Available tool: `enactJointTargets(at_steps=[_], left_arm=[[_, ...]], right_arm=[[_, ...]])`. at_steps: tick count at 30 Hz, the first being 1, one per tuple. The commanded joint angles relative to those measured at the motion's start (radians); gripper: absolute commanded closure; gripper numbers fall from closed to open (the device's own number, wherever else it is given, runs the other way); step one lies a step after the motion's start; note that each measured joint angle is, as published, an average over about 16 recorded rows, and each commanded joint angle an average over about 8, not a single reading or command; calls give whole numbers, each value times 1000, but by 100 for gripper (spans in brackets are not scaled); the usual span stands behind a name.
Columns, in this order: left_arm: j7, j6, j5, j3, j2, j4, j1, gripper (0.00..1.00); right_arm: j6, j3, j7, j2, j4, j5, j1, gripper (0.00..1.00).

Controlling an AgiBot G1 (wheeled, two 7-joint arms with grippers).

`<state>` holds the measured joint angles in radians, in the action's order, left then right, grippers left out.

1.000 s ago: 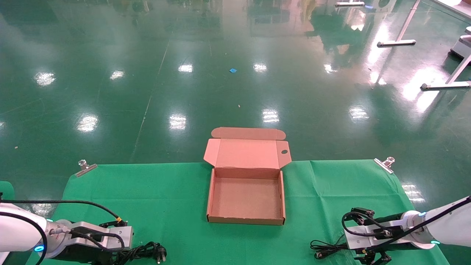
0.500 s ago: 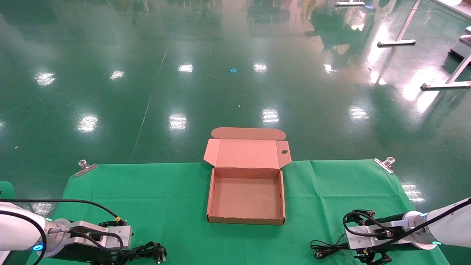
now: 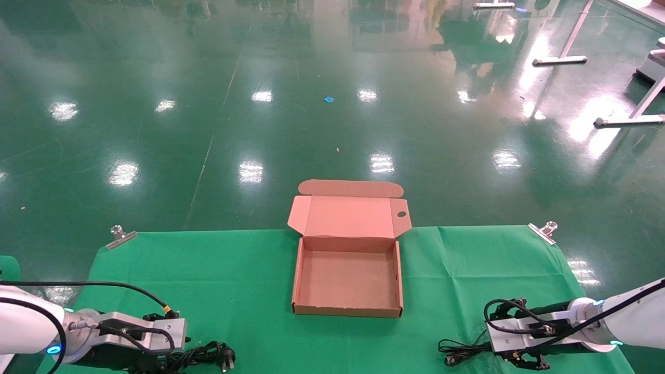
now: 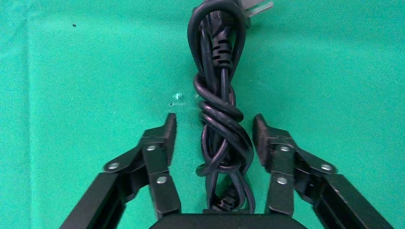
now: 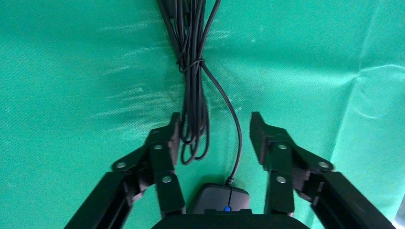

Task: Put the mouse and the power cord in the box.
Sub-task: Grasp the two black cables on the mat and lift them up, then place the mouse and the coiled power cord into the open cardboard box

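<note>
The brown cardboard box (image 3: 347, 283) lies open mid-table, its lid (image 3: 347, 215) folded back over the far edge. The power cord (image 3: 207, 356), a knotted black bundle (image 4: 220, 129), rests on the green cloth near the front left, plug toward the middle. My left gripper (image 4: 214, 126) is open and low, one finger on either side of the bundle, apart from it. The black mouse (image 5: 220, 199) sits at the front right, partly under my right gripper (image 5: 215, 125), which is open around it. Its thin tied cable (image 5: 192, 71) trails ahead and shows toward the middle of the table (image 3: 460, 351).
Metal clips (image 3: 120, 236) (image 3: 544, 230) pin the green cloth (image 3: 218, 280) at the far corners. Beyond the far edge is shiny green floor, with white table legs (image 3: 563, 57) at the far right.
My right gripper has sunk a little lower over the mouse. The left gripper has dropped very slightly around the cord. Box, cord and mouse have not moved.
</note>
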<state>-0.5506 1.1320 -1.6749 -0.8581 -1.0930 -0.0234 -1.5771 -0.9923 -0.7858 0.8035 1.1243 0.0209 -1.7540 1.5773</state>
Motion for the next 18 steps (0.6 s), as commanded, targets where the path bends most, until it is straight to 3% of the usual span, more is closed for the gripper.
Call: enactJointTargets(at_steps=[1, 18], left_arm=[[0, 0, 0, 0, 0, 0, 0, 100], [2, 6, 3, 2, -1, -1, 0, 100]], right_arm=[[0, 0, 0, 0, 0, 0, 0, 100], [0, 0, 0, -3, 2, 0, 1, 100]])
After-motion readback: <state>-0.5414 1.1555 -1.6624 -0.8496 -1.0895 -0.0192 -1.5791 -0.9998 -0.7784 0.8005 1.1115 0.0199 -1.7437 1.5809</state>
